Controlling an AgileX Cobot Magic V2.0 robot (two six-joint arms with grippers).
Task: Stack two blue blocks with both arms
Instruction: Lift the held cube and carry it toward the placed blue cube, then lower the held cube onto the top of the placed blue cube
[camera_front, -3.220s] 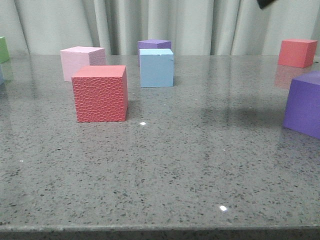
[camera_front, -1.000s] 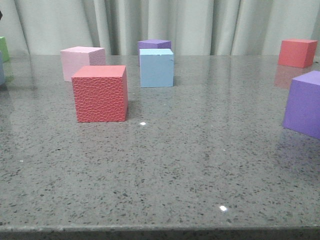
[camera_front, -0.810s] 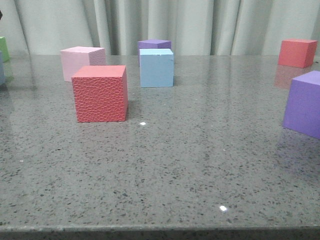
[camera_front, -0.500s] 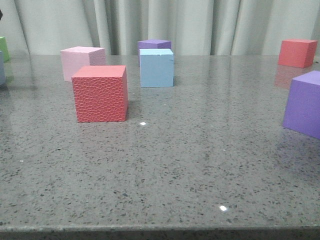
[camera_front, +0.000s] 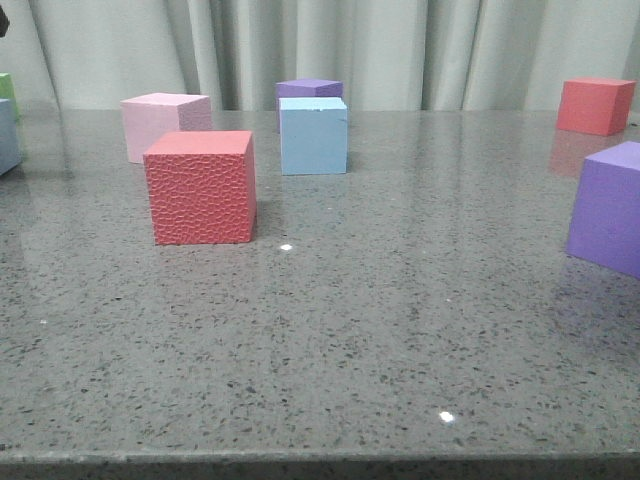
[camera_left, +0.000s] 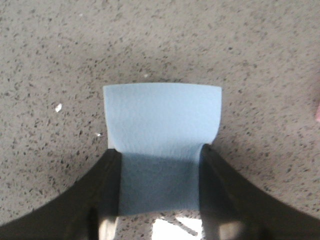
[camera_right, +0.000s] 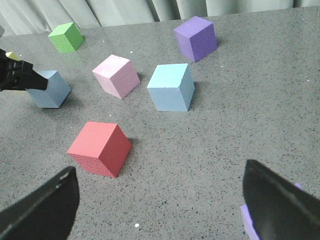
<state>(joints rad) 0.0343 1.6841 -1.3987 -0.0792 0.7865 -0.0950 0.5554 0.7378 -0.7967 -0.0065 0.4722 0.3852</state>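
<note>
The gripped blue block (camera_front: 8, 135) is cut off at the front view's left edge.

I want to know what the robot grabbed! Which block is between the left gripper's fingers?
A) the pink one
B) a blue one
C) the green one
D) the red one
B: in the left wrist view a blue block sits between the dark fingers of the left gripper.

Matte black left fingers (camera_left: 95, 195), broad tapered black right fingers (camera_right: 280, 205)
</note>
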